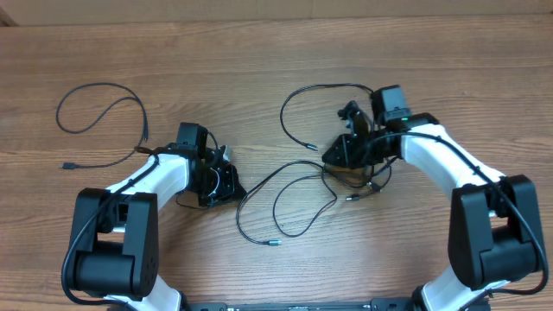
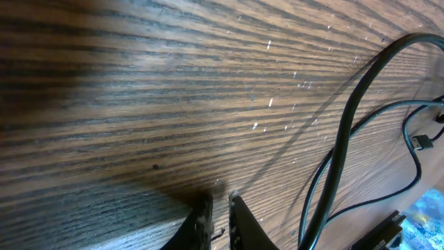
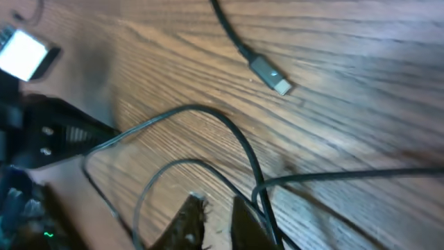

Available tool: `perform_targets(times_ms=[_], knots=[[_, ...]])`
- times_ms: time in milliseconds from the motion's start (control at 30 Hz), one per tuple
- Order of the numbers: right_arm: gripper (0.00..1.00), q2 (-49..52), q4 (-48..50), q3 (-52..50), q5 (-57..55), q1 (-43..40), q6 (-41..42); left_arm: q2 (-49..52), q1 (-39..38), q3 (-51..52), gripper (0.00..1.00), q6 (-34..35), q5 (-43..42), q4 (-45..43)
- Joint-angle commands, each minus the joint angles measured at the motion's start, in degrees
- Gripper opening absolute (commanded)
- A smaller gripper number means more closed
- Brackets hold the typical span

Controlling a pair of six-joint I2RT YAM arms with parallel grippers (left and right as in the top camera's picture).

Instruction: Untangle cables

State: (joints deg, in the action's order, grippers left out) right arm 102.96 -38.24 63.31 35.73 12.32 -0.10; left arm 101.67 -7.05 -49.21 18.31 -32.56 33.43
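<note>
Black thin cables (image 2: 343, 132), some silver-tipped, are seen looped mid-table on the wood-grain worktop (image 1: 259, 52) | left hand (image 2: 220, 212) closed, apparently empty | right hand (image 3: 216, 219) beside cables, grip cannot be told

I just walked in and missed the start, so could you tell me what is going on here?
Two robot arms are untangling black cables on a wooden table. One cable lies by itself on the left, apart from the rest. The other cables are tangled in the middle, and the right tool is above them; whether it grips one is unclear. The left tool sits nearly shut over bare wood beside that tangle.
</note>
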Motion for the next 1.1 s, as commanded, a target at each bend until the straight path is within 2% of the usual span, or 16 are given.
perform_targets(times_ms=[0,367,467,867,1067], knots=[[0.18,-1.16,0.48,-0.33,-5.84,1.97,-0.37,1.36,-0.11,1.60,0.12,0.15,5.99,0.39],[0.20,-1.16,0.04,-0.35,-15.74,3.48,0.24,1.36,-0.11,1.60,0.13,0.13,6.01,0.39],[0.23,-1.16,-0.42,-0.37,-15.78,3.48,0.24,1.36,-0.11,1.60,0.13,0.15,5.99,0.42],[0.22,-1.14,-3.72,-0.39,-15.76,3.50,0.22,1.33,-0.11,1.60,0.14,0.15,5.99,0.42],[0.22,-1.14,-0.09,-3.04,-15.63,3.50,0.24,1.33,-0.11,1.60,0.15,0.15,5.97,0.39]])
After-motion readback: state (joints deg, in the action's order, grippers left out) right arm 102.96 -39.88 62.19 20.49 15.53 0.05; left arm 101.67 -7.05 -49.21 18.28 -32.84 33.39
